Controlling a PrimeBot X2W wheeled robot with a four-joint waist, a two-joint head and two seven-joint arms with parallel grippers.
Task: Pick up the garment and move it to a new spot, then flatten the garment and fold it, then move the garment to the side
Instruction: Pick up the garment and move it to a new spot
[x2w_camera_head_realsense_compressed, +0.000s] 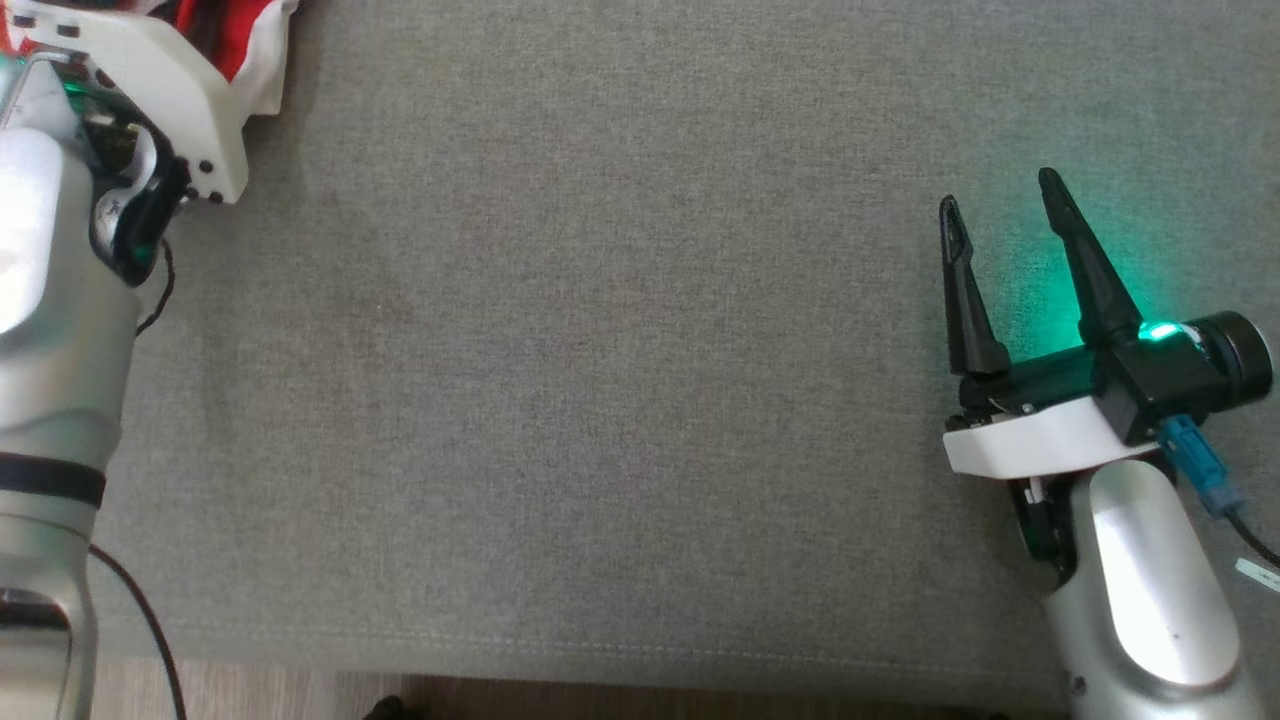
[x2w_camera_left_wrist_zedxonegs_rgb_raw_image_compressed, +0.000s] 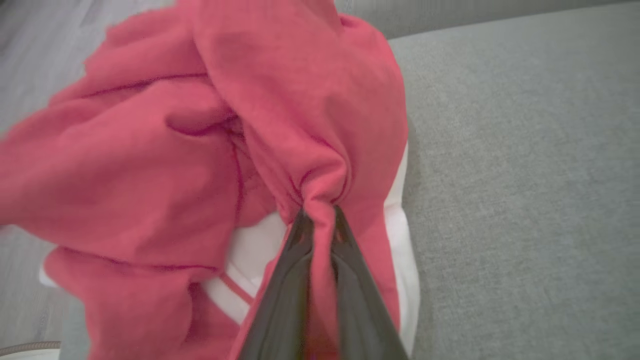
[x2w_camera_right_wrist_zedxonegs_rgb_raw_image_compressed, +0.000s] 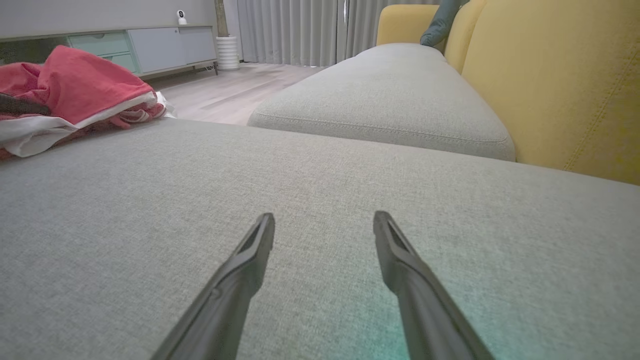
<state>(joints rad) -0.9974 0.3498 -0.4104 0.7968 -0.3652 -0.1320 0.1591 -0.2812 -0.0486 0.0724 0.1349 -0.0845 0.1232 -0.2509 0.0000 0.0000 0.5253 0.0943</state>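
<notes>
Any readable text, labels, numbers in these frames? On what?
No text can be read in any view.
red-and-white garment: bunched up, no print showing on the visible folds.
small white tag beside the right arm's cable: too small to tell whether it has writing.

Garment (x2w_camera_left_wrist_zedxonegs_rgb_raw_image_compressed: 150, 150): soft red cloth, matt, finely textured and heavily creased, with smooth white cloth panels (weave too blurred to grade). Seat cushion (x2w_camera_head_realsense_compressed: 600, 350): grey woven upholstery, coarse and matt, with a stitched seam along the front edge. Backrest (x2w_camera_right_wrist_zedxonegs_rgb_raw_image_compressed: 550, 90): yellow covering, smoother, faintly grained, top-stitched. Right gripper (x2w_camera_head_realsense_compressed: 998, 190): fingers of dark matt plastic. White mount (x2w_camera_head_realsense_compressed: 1030, 440): smooth satin plastic. Forearm (x2w_camera_head_realsense_compressed: 1150, 600): silver, glossy, metal-like. Left gripper (x2w_camera_left_wrist_zedxonegs_rgb_raw_image_compressed: 320, 214): fingers dark with a slight sheen. Floor (x2w_camera_right_wrist_zedxonegs_rgb_raw_image_compressed: 225, 95): pale wood-look boards, low gloss.
</notes>
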